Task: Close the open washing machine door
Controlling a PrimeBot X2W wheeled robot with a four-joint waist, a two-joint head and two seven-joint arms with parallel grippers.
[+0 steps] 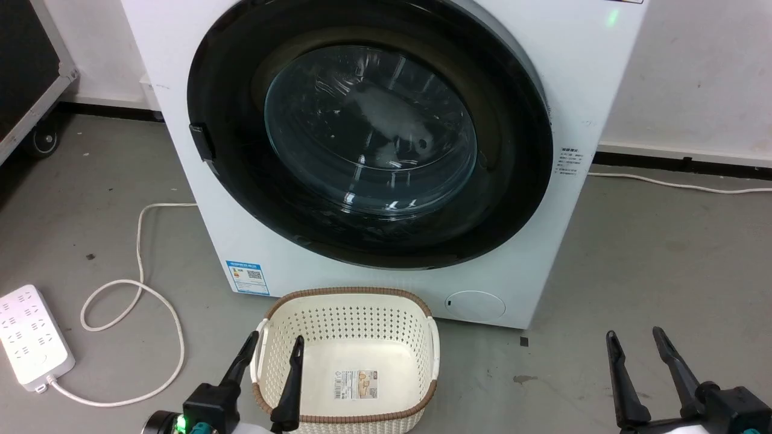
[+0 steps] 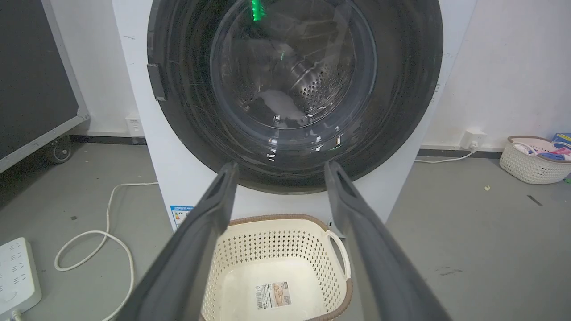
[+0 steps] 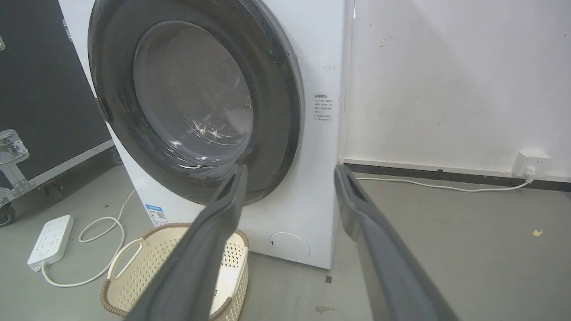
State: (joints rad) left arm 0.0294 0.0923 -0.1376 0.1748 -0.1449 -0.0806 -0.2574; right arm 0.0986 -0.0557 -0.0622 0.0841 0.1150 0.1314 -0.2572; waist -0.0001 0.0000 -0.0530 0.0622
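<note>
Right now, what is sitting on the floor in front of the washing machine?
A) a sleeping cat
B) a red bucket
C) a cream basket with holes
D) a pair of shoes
C: a cream basket with holes stands on the floor right in front of the washing machine, just below the washing machine door.

A cream basket [image 1: 350,322] sits on the floor [image 1: 633,259], a label [image 1: 357,384] inside it. A white power strip [image 1: 30,334] lies to its left, its cord [image 1: 129,301] looped. A black wheeled case [image 1: 24,60] stands farther back.
</note>
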